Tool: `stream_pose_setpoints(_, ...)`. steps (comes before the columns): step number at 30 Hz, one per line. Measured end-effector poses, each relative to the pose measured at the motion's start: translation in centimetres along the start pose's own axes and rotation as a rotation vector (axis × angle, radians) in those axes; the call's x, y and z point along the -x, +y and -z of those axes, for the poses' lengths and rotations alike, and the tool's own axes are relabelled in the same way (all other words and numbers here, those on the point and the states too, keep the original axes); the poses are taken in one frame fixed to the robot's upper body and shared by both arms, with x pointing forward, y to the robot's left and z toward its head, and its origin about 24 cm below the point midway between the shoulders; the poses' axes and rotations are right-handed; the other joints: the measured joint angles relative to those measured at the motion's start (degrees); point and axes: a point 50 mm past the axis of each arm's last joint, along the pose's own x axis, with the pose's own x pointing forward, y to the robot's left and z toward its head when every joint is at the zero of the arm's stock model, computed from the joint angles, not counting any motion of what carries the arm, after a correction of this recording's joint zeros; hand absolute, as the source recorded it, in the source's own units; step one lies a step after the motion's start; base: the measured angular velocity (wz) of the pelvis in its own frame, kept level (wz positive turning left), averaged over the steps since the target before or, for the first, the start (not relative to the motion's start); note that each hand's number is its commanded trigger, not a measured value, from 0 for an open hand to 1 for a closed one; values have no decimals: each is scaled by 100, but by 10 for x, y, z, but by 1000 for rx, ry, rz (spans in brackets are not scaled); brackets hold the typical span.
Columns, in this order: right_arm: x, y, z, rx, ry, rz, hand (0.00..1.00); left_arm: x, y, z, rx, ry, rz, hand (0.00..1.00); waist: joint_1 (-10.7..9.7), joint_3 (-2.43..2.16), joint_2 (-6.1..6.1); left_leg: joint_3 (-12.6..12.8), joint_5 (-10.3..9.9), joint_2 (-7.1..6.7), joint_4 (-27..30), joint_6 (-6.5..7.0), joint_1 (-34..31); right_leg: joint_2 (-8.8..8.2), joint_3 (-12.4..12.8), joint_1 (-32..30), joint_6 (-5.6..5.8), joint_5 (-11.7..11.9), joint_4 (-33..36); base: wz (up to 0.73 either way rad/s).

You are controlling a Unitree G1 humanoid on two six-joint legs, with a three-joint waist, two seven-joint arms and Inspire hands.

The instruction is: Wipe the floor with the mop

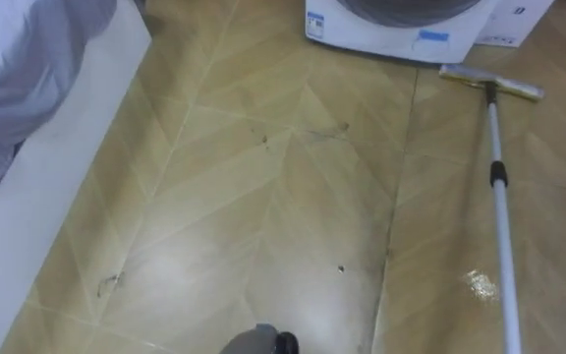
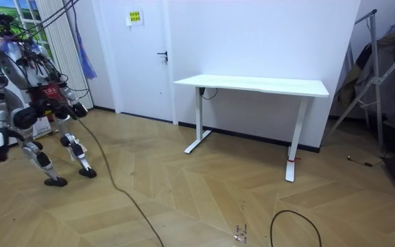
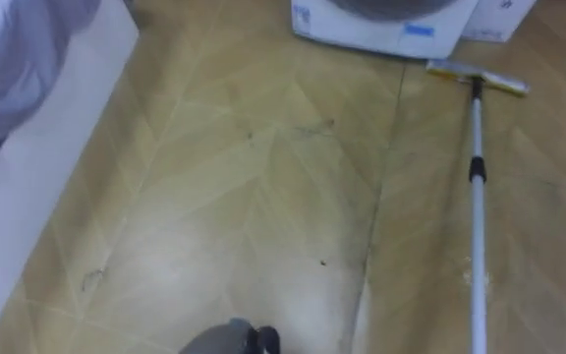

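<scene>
The two eye views look steeply down from the robot's head at one nearby patch of wood floor (image 1: 263,197), both taking in the mop (image 1: 500,216) along the right side and the white appliance (image 1: 391,29) at the top edge. The room view stands well off, facing the wall behind the desk (image 2: 252,86), with the robot at its left edge. What it shares with the eye views is the floor.

One mop (image 1: 500,206) lies on the floor (image 1: 263,197), alongside one white appliance (image 1: 391,29) and one crumpled scrap (image 1: 480,285). The room view has one white desk (image 2: 252,86) and one door (image 2: 139,62).
</scene>
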Motion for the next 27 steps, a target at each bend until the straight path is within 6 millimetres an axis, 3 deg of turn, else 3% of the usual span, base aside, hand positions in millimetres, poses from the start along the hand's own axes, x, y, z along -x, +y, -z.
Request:
stream_pose_setpoints(2,-3,11,23,28,65,3,100,0,2,-4,14,-6,-9,0,-43,-17,81,-122,-124,22,-198,12,494,67,230,-63,28,602,501,-8)
stream_pose_setpoints(4,-3,23,29,42,83,-17,100,-1,2,-8,29,-17,-14,0,-101,-21,95,-157,-46,40,-611,-7,885,135,396,-148,69,595,198,-6)
stream_pose_setpoints(6,-3,29,31,44,90,-30,100,-1,-1,-10,34,-25,-9,0,-197,-10,47,-164,103,53,-1091,-18,1281,135,419,-93,63,617,-857,0)
stream_pose_setpoints(7,-3,32,32,44,92,-36,100,-1,-3,-9,36,-26,-8,0,-207,-7,-6,-155,147,48,-1338,-48,1506,148,361,47,34,935,-1785,-4)
stream_pose_setpoints(8,-3,34,31,47,89,-41,100,0,-6,-7,39,-18,-6,0,-217,10,-40,-196,171,91,-1543,-92,1739,218,263,290,16,1184,-2236,-10)
stream_pose_setpoints(9,-3,35,31,52,89,-42,100,0,-7,-4,39,-10,-4,0,-191,-38,1,-193,205,135,-1713,-124,1859,284,241,433,-11,1241,-2481,-20)
stream_pose_setpoints(11,-2,40,27,50,75,-69,100,0,-4,3,35,16,-11,0,-202,-12,-24,-254,405,271,-2378,-234,2390,512,171,1034,-76,1557,-3290,-15)
stream_pose_setpoints(17,-2,47,30,33,58,-115,100,0,-2,11,52,36,-22,0,-205,-38,-135,-337,493,432,-3018,-374,3220,774,-2,2048,-159,1739,-4286,8)
stream_pose_setpoints(20,-3,48,42,41,74,-123,100,1,-1,16,81,50,-26,0,-195,-29,-159,-337,495,447,-3036,-378,3433,789,-25,2309,-159,1739,-4414,0)
stream_pose_setpoints(27,-2,60,46,44,83,-175,100,1,1,20,67,65,-37,0,-232,-10,-174,-302,495,462,-3263,-378,3856,833,101,2666,-159,1739,-4589,-10)
